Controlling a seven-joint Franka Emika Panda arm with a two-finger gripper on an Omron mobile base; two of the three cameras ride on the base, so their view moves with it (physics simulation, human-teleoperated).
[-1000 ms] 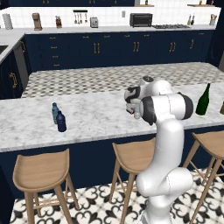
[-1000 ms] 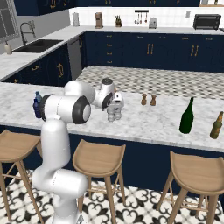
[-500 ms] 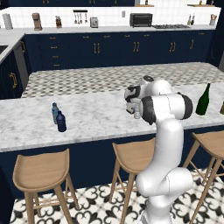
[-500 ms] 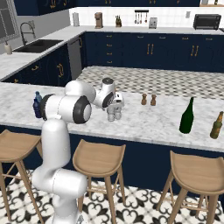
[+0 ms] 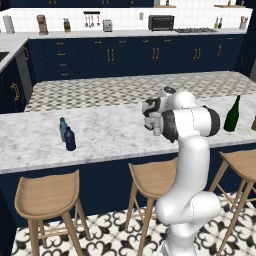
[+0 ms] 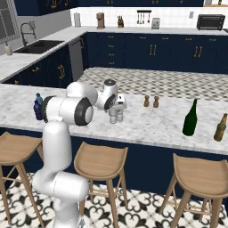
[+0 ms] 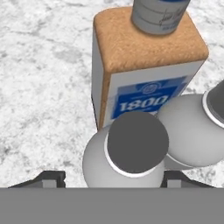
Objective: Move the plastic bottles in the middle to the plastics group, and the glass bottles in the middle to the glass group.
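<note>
Looking down in the hand view, a pale-grey plastic bottle [image 7: 135,146] with a grey cap stands between my gripper's [image 7: 113,178] two fingertips, with a small gap left at the left tip. A second plastic bottle [image 7: 197,131] touches it on the right. Behind them stands the square glass bottle [image 7: 144,57] with a brown top and a blue label. On the marble island my gripper [image 5: 156,127] [image 6: 116,109] hangs over this cluster [image 6: 115,117]. The plastics group, a pale-blue bottle [image 5: 62,128] and a navy one [image 5: 70,139], stands far left. The green wine bottle [image 5: 231,114] [image 6: 190,118] stands far right.
Two small brown shakers [image 6: 151,101] stand behind the cluster on the island [image 6: 147,129]. A brown bottle [image 6: 220,127] stands right of the wine bottle. Wooden stools [image 5: 47,192] line the near side of the island.
The jaws have narrowed around the near plastic bottle. The arm and the bottles have barely moved.
</note>
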